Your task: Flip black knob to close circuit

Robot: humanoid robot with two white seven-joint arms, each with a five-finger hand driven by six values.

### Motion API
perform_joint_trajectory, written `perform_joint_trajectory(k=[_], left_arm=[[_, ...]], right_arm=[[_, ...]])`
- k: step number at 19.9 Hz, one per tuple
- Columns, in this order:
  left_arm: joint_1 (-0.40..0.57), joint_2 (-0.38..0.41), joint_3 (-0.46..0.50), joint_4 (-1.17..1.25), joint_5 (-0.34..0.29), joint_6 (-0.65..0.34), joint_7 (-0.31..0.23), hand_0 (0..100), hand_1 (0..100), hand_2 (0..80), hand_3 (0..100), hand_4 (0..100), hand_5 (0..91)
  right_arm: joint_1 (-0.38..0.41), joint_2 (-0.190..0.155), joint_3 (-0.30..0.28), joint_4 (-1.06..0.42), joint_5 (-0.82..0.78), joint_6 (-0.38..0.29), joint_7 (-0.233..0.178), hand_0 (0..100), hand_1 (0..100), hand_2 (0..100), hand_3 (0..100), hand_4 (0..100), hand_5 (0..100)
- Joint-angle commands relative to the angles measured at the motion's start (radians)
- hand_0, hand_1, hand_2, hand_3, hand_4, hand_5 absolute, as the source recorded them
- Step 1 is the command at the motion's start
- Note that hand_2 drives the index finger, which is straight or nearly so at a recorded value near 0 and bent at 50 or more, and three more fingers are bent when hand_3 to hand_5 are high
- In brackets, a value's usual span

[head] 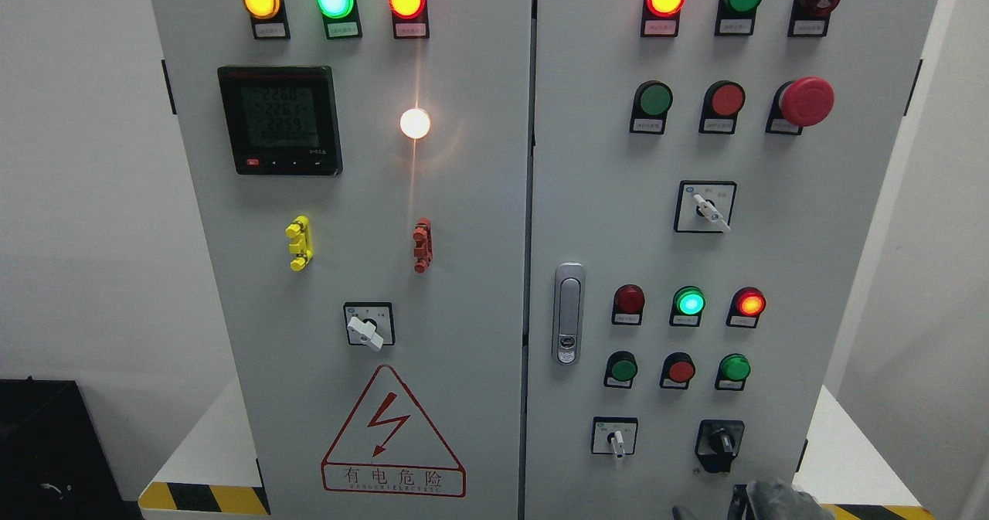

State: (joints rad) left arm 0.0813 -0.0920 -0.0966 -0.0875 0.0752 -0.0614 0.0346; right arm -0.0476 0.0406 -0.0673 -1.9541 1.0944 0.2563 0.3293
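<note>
White selector switch (615, 440) is seen low on the right door, and the black knob (721, 444) just to its right. Below it, the right robot hand (773, 501) is barely visible; its fingers cannot be judged. A neighbouring switch could perhaps be bumped.

- A white platform (842, 443) carries the grey cabinet (479, 273), which stands directly on it.
- Yellow-and-black hazard striping (202, 497) runs along the platform's front edge.
- A black box (46, 443), possibly standing on the floor, sits just beside the platform's left end.
</note>
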Motion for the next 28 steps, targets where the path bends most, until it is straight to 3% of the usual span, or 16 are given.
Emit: perform_joint_trajectory(k=[1, 3, 5, 8, 11, 13, 14, 16, 19, 28], left_arm=[[0.000, 0.000, 0.000, 0.000, 0.000, 0.000, 0.001, 12, 56, 0.0, 0, 0, 0.0], [0.000, 0.000, 0.000, 0.000, 0.000, 0.000, 0.001, 12, 56, 0.0, 0, 0, 0.0], [0.000, 0.000, 0.000, 0.000, 0.000, 0.000, 0.001, 12, 56, 0.0, 0, 0, 0.0], [0.000, 0.000, 0.000, 0.000, 0.000, 0.000, 0.001, 12, 56, 0.0, 0, 0, 0.0], [0.000, 0.000, 0.000, 0.000, 0.000, 0.000, 0.001, 12, 56, 0.0, 0, 0, 0.0], [0.000, 0.000, 0.000, 0.000, 0.000, 0.000, 0.001, 12, 56, 0.0, 0, 0, 0.0], [0.000, 0.000, 0.000, 0.000, 0.000, 0.000, 0.001, 12, 56, 0.0, 0, 0, 0.0], [0.000, 0.000, 0.000, 0.000, 0.000, 0.000, 0.001, 12, 56, 0.0, 0, 0, 0.0], [0.000, 0.000, 0.000, 0.000, 0.000, 0.000, 0.001, 12, 56, 0.0, 0, 0, 0.0], [0.000, 0.000, 0.000, 0.000, 0.000, 0.000, 0.001, 12, 56, 0.0, 0, 0, 0.0]], right_arm=[[0.103, 0.087, -0.012, -0.137, -0.329, -0.006, -0.135, 0, 10, 49, 74, 70, 65], [0.133, 0.087, -0.015, -0.137, -0.558, -0.015, -0.209, 0, 4, 38, 60, 59, 53], [0.188, 0.084, -0.014, -0.137, -0.700, -0.063, -0.240, 0, 2, 32, 50, 51, 47], [0.273, 0.079, -0.009, -0.137, -0.871, -0.135, -0.239, 0, 0, 17, 32, 31, 30], [0.311, 0.075, -0.009, -0.132, -1.094, -0.161, -0.230, 0, 0, 7, 18, 12, 8], [0.318, 0.073, -0.012, -0.117, -1.203, -0.186, -0.221, 0, 0, 1, 10, 1, 0], [0.322, 0.073, -0.015, -0.099, -1.225, -0.205, -0.201, 0, 0, 0, 3, 0, 0], [0.333, 0.071, -0.020, -0.053, -1.229, -0.283, -0.155, 0, 0, 0, 0, 0, 0], [0.336, 0.071, -0.020, 0.001, -1.231, -0.365, -0.130, 0, 0, 0, 0, 0, 0], [0.345, 0.070, -0.020, 0.009, -1.259, -0.364, -0.125, 0, 0, 0, 0, 0, 0]])
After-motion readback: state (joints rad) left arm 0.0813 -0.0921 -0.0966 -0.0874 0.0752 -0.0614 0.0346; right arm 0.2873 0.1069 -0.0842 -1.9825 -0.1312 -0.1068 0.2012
